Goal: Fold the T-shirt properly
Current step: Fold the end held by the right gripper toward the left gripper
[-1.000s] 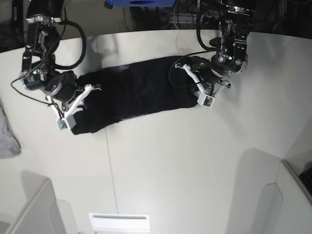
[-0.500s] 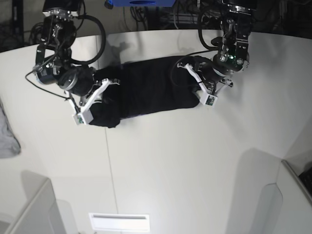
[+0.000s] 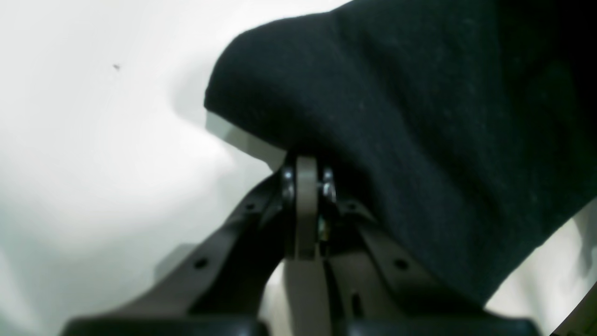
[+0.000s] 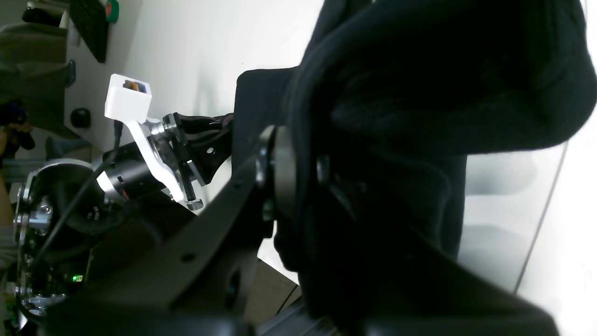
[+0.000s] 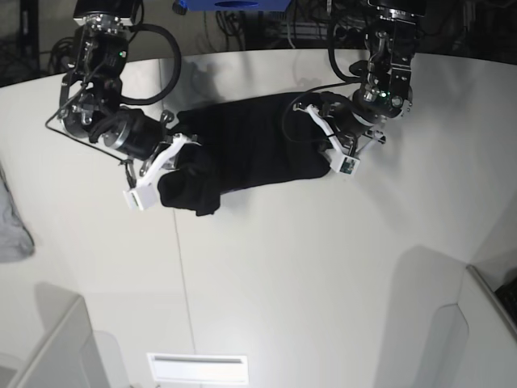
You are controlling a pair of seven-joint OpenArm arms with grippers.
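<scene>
- Since 1 second ago the right gripper (image 5: 179,166) has carried its end of the plain black soft-fabric T-shirt (image 5: 250,149) inward from the base view's left, so the long dark band is shorter and bunched there; the left gripper (image 5: 327,158) has barely shifted.
- Right gripper: jaws narrow, clamped on a thick raised fold of the T-shirt (image 4: 419,93), which drapes over the fingers (image 4: 280,168).
- Left gripper (image 3: 305,163): jaws fully closed, pinching the T-shirt's edge (image 3: 396,116) well above the table.
- The T-shirt is held up over the white tabletop (image 5: 283,267), stretched between the 2 arms.
- A light grey cloth (image 5: 12,226) lies well apart at the table's left edge.
- A blue object (image 5: 230,4) sits beyond the table's far rim.
</scene>
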